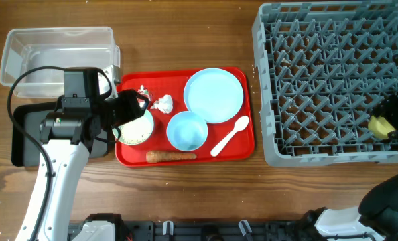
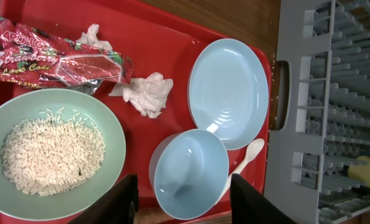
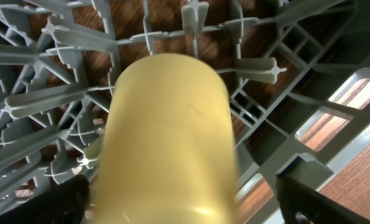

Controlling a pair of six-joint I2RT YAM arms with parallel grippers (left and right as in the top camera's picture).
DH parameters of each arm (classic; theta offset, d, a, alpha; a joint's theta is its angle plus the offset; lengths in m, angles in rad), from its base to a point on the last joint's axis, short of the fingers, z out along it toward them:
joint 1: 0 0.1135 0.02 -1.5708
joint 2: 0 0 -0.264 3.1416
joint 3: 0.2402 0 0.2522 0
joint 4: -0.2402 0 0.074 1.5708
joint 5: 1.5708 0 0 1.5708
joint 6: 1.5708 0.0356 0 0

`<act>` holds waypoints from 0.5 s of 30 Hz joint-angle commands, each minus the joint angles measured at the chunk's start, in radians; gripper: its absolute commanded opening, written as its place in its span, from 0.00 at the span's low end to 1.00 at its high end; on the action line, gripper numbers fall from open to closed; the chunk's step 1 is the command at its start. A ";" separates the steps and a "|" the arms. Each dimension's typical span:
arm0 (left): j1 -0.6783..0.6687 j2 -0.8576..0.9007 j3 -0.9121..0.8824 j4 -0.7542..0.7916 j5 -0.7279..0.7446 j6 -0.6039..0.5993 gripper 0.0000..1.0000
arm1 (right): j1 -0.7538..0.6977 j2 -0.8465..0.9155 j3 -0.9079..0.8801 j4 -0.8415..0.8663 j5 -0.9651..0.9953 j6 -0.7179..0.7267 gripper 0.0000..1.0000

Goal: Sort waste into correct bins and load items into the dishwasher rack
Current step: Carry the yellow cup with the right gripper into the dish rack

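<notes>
My left gripper [image 2: 184, 182] hangs open above the red tray, its fingers over the green bowl of rice grains and apart from it. Beside it are the pale blue bowl, the red-and-white wrapper [image 2: 54, 59], the paper ball [image 2: 144, 93], the blue plate [image 2: 228, 93] and the white spoon [image 2: 247, 155]. A carrot stick [image 1: 171, 156] lies at the tray's front edge. In the dishwasher rack [image 1: 319, 80] the yellow cup [image 3: 169, 137] lies between the wide-apart fingers of my open right gripper [image 3: 182, 186], with a gap on its right side.
The red serving tray [image 1: 242, 150] sits mid-table. A clear tub [image 1: 58, 50] stands at the back left, and a black tray [image 1: 25, 137] in front of it is partly hidden under my left arm. The rack fills the right side.
</notes>
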 commanded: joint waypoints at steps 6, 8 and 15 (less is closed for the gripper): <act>0.008 -0.007 0.014 -0.001 -0.006 0.019 0.47 | 0.000 -0.026 0.069 0.011 -0.063 0.012 1.00; 0.008 -0.007 0.014 -0.001 -0.006 0.019 0.47 | 0.001 -0.042 0.089 0.011 -0.106 0.011 1.00; 0.008 -0.007 0.014 -0.004 -0.006 0.019 0.50 | 0.002 -0.117 0.099 0.002 -0.322 -0.021 1.00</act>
